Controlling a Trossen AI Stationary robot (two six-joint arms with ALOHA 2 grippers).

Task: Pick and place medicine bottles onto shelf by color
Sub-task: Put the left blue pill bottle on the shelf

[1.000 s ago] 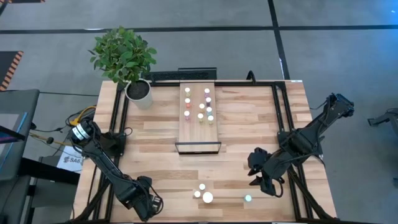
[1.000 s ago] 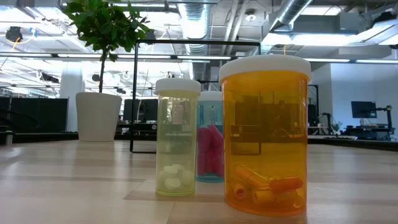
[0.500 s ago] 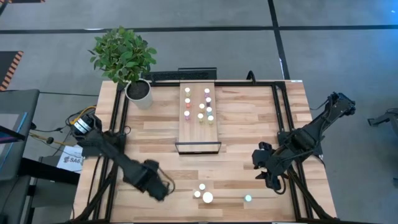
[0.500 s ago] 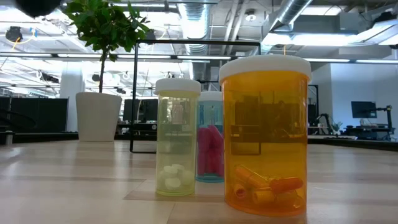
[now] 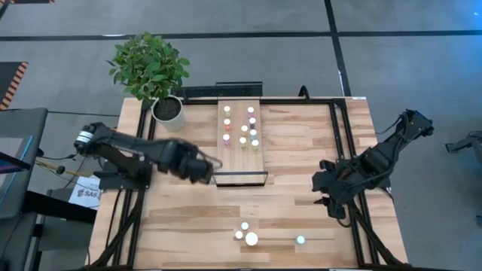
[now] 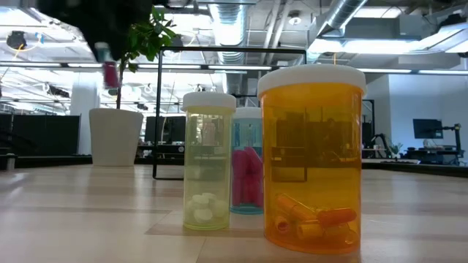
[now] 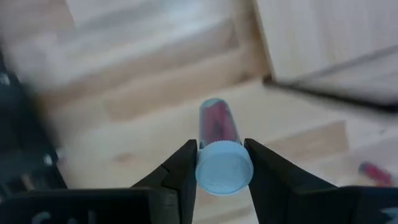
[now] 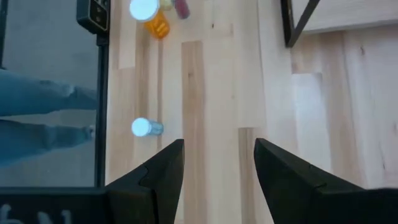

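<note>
Near edge of the surface (image 5: pixel 301 158): three bottles left standing, a big orange bottle (image 6: pixel 313 157), a yellow bottle (image 6: pixel 209 161) and a teal bottle (image 6: pixel 247 162) with pink contents behind them; in the high view they sit as a cluster near the front middle, plus one more lone bottle (image 5: pixel 300 240) off to the right, closer to the right arm

Right gripper (image 8: pixel 213 158) hovers over the right side of the surface, fingers spread, nothing between them, lone bottle lies ahead of it in its wrist view

Left gripper (image 7: pixel 219 163) is pinching a pink bottle (image 7: pixel 219 149), fingers clamped on the white cap end. Bottle's long axis runs straight out from the gripper, body pointing away from the wrist camera. In the low view it shows up high and blurred, hanging under the arm, well clear of the surface

Key relation: left gripper in the high view (image 5: pixel 205 167) is just beside the near left corner of the shelf (image 5: pixel 235 162), at the dark frame end. Bottles already on the shelf (image 5: pixel 241 128) sit on its far half, two rough columns. So the drop spot lies forward and to the right of the left gripper, further along the plank. Probably needs to join the pink ones in the left column, can't tell exact slot from here

Plant pot (image 5: pixel 168 111) at far left corner, not involved
</note>
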